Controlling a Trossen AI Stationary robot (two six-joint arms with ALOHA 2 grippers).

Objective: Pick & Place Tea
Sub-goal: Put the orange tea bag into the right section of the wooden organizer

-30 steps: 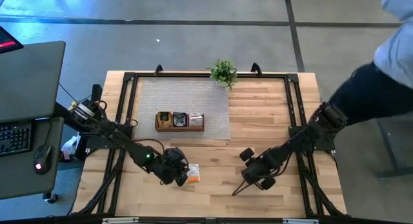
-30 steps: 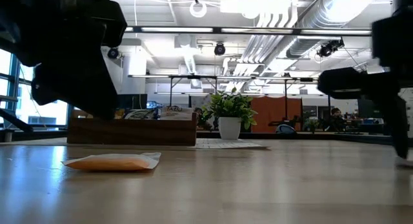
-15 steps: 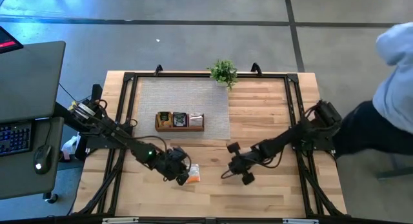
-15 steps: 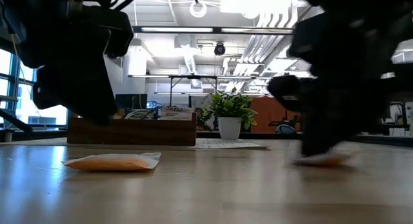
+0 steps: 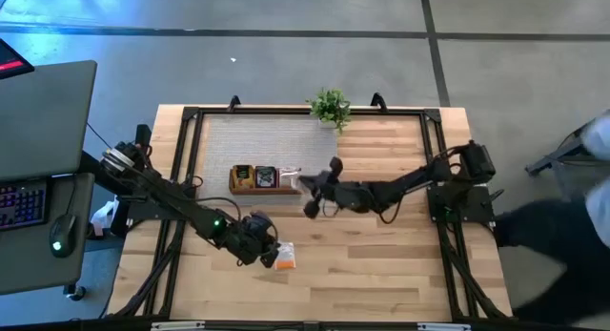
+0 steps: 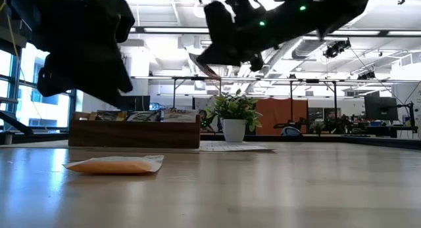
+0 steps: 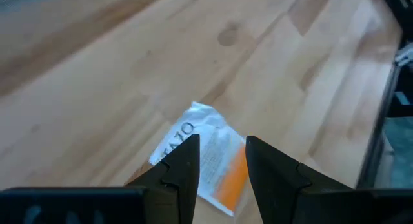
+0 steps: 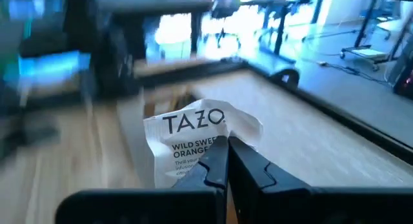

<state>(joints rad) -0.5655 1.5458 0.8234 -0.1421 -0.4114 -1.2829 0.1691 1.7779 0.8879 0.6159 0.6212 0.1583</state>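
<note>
Your right arm has swung from the table's front up to the tray, carrying a sachet it pinched on the way.

The right gripper (image 5: 307,185) is clamped on an orange sachet (image 8: 193,143), held in the air just beside the tray (image 5: 265,189)'s right end; you look to be mid-carry, so next ease it over a compartment and release; the left gripper (image 7: 218,162) hovers with fingers apart over a second sachet (image 5: 285,256) lying flat on the front of the table (image 5: 381,274); lower and close there; more tea already sits in the tray.
</note>
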